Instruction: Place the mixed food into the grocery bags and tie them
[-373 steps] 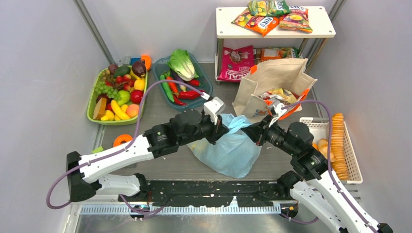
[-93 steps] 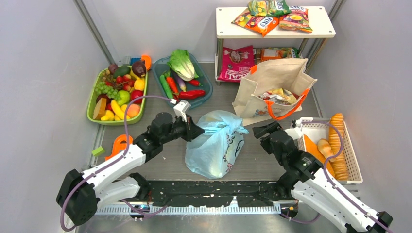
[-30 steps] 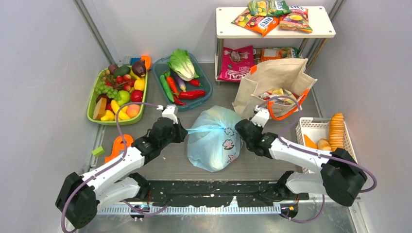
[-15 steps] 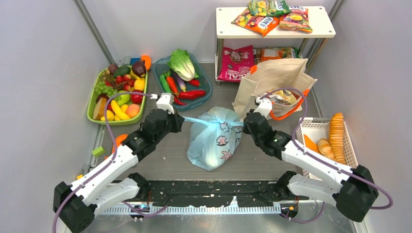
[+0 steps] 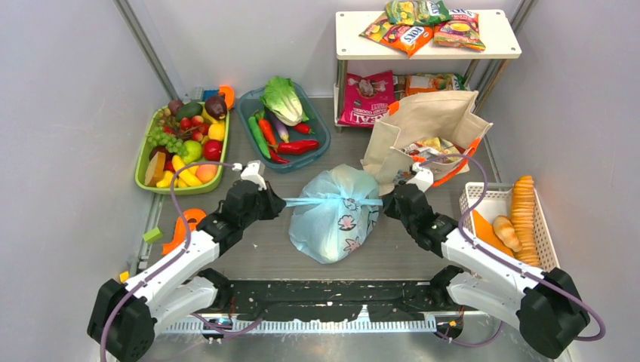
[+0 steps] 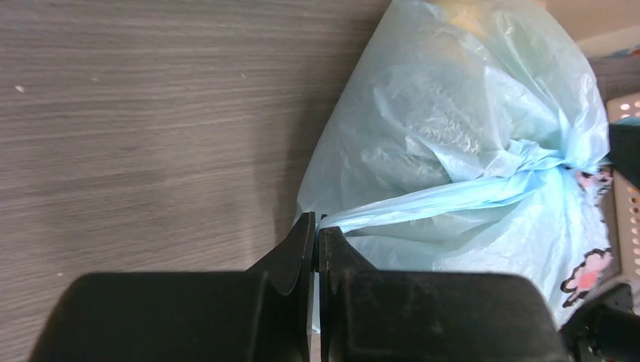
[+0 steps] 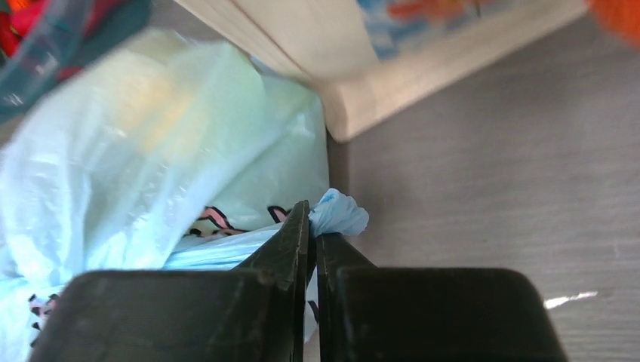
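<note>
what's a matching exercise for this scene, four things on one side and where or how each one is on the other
1 light-blue plastic bag
2 cabbage
3 stacked biscuits
4 orange snack packet

a in the white mesh basket
b on the white shelf
c in the teal tray
d knotted

Pairs: 1-d, 2-c, 3-a, 4-b

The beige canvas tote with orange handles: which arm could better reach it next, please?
Likely right: its fingers hold the light-blue plastic bag beside the tote; left fingers lie beyond it.
</note>
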Controlling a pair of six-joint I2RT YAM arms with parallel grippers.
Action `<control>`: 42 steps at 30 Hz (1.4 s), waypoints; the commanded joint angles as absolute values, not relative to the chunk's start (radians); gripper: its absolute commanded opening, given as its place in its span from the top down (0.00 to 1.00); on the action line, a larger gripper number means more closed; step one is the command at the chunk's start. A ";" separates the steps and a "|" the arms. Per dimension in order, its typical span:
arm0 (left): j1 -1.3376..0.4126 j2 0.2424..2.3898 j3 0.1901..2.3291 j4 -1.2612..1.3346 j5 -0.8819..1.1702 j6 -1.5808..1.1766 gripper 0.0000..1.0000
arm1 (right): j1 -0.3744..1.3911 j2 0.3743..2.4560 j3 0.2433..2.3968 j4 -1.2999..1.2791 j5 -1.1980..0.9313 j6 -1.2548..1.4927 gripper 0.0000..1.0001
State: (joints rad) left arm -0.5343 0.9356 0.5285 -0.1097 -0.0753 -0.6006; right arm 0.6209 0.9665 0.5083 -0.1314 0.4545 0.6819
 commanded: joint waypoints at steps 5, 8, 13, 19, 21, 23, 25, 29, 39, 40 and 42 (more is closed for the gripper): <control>-0.473 0.848 0.585 -0.085 -0.143 -0.560 1.00 | 0.524 0.897 0.470 -0.166 0.497 0.590 0.95; -0.514 0.834 0.652 -0.066 -0.079 -0.479 1.00 | 0.525 0.895 0.575 -0.184 0.432 0.456 0.95; -0.605 0.857 0.762 -0.073 -0.018 -0.373 1.00 | 0.524 0.829 0.651 -0.040 0.114 0.284 0.95; -0.657 0.918 0.854 -0.030 0.117 -0.376 1.00 | 0.538 0.925 0.780 0.037 -0.302 0.273 0.95; -0.677 0.934 0.879 0.000 0.147 -0.371 1.00 | 0.563 0.955 0.807 0.065 -0.344 0.269 0.95; -0.700 0.957 0.902 0.017 0.163 -0.369 1.00 | 0.600 0.976 0.828 0.095 -0.363 0.257 0.95; -0.722 0.986 0.917 0.048 0.205 -0.373 1.00 | 0.638 1.010 0.860 0.102 -0.368 0.230 0.95; -0.744 1.044 0.928 0.077 0.226 -0.385 1.00 | 0.677 1.058 0.875 0.106 -0.422 0.192 0.95; -0.746 1.108 0.919 0.063 0.227 -0.372 1.00 | 0.681 1.064 0.767 0.217 -0.476 0.161 0.95; -0.746 1.110 0.921 0.058 0.225 -0.369 1.00 | 0.681 1.067 0.764 0.222 -0.473 0.153 0.95; -0.746 1.114 0.920 0.050 0.223 -0.362 1.00 | 0.682 1.079 0.749 0.228 -0.460 0.146 0.95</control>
State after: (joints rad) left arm -0.7441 1.1126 0.8860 -0.0002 0.2047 -0.3836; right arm 0.6769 1.0725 0.7589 0.1165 -0.4435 0.1806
